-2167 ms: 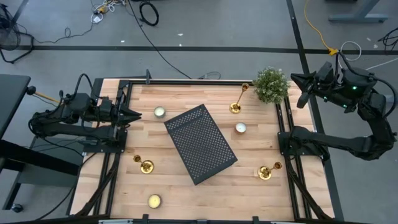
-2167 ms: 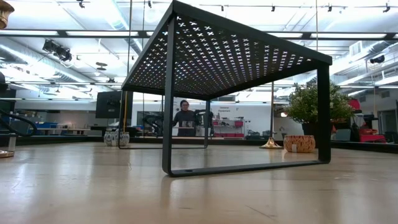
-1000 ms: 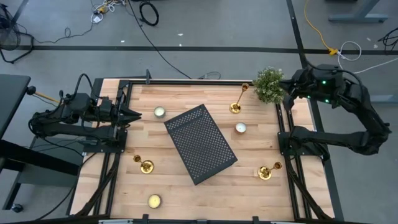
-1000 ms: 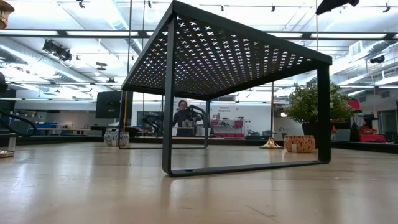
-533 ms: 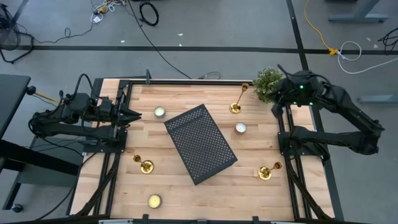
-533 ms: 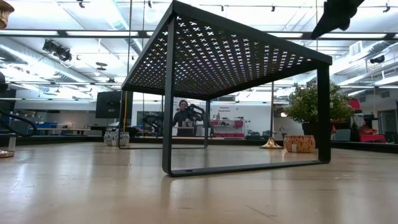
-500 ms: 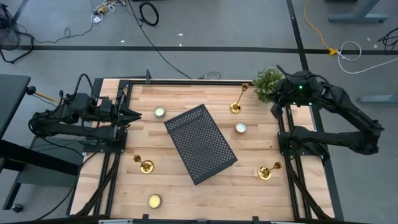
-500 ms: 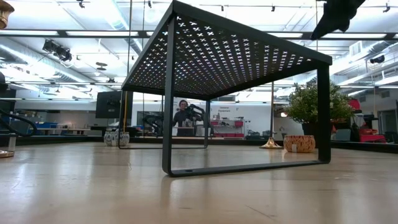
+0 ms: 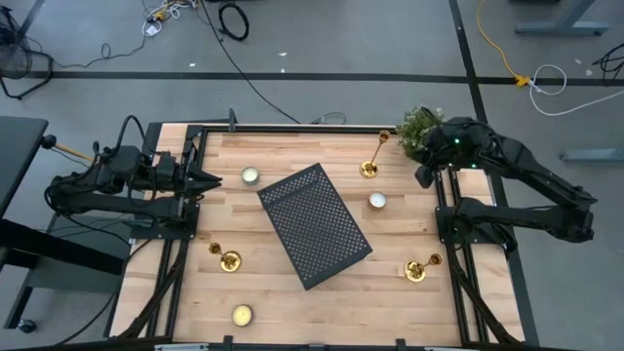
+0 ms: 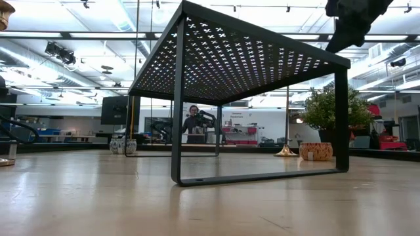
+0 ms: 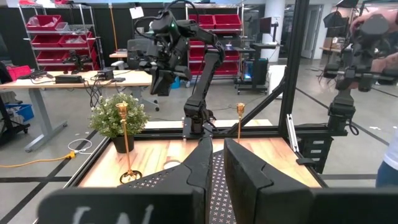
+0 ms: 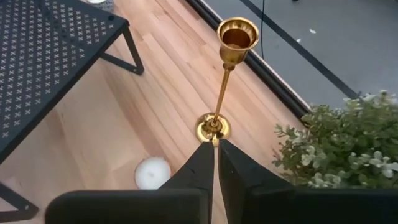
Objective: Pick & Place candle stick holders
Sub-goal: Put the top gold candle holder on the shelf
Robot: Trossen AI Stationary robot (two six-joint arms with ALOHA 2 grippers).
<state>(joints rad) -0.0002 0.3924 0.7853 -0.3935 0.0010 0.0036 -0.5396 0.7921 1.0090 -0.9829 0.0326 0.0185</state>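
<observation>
Wood table (image 9: 283, 288) w/ black mesh rack (image 9: 314, 224) mid. Three holders: one at far edge (image 9: 371, 159) beside plant (image 9: 419, 129), one near-left (image 9: 226, 258), one near-right (image 9: 419, 267). R gripper (image 9: 425, 174) hovers above plant, just right of far holder; fingers pressed together, empty. Holder (image 12: 222, 74) stands upright, stem vertical, straight ahead & below R fingertips. R arm clearly nearer. L gripper (image 9: 210, 179) parked at left edge, fingers together, empty.

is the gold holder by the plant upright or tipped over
Upright. The holder stands on its round base with its stem vertical and cup on top, beside the plant.
</observation>
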